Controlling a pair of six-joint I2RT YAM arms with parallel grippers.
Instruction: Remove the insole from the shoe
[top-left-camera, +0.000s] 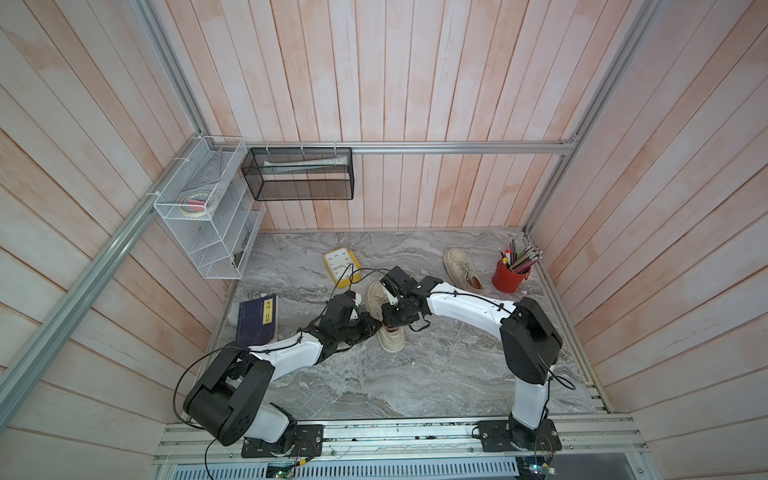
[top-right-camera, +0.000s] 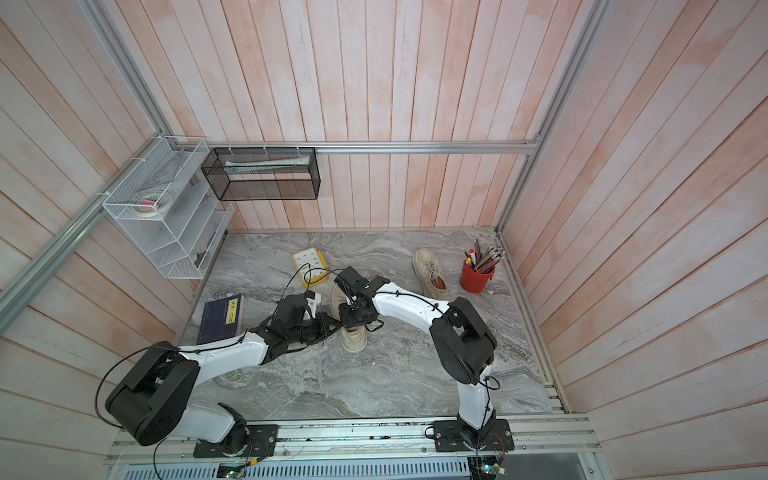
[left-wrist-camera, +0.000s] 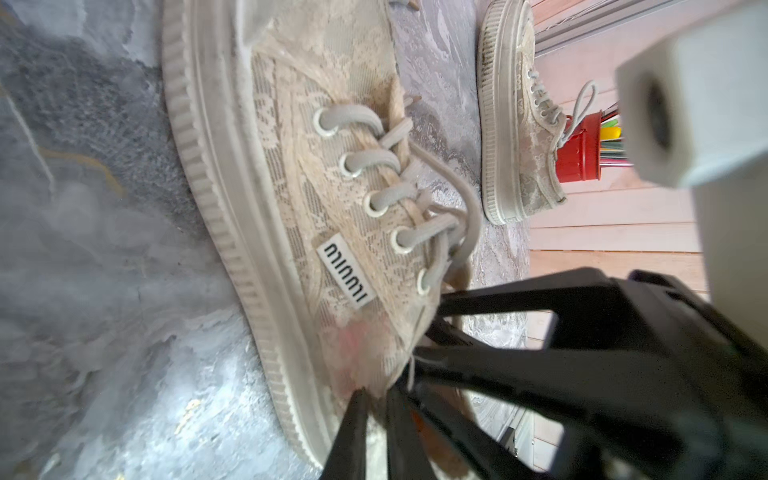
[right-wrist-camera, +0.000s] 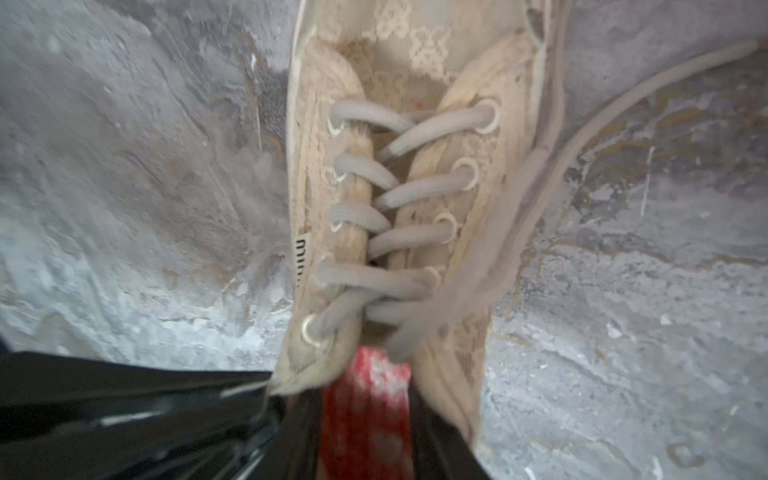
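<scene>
1. Freeing the red insole (right-wrist-camera: 365, 419) from the beige lace-up sneaker (top-left-camera: 391, 341) is judged to be the step in hand. The insole is seen at the mouth of the sneaker, its heel end showing between the collar sides, and it is not yet drawn out.
2. The sneaker is found upright near the middle of the marble worktop (top-left-camera: 415, 374), well apart from its twin (top-left-camera: 461, 266), which lies beside the red pencil pot (top-left-camera: 509, 276).
3. The left fingers (left-wrist-camera: 359, 415) are seen close together, clamped on the frayed collar edge by the last eyelet, so the sneaker is judged to be steadied.
4. The right fingers (right-wrist-camera: 440, 455) are seen apart over the opening, with the insole between them. No firm hold on it can be made out through the blur.
5. Next, a closing of the right fingers on the exposed heel end is judged to be called for. A pull up and back would follow while the collar is held down.
</scene>
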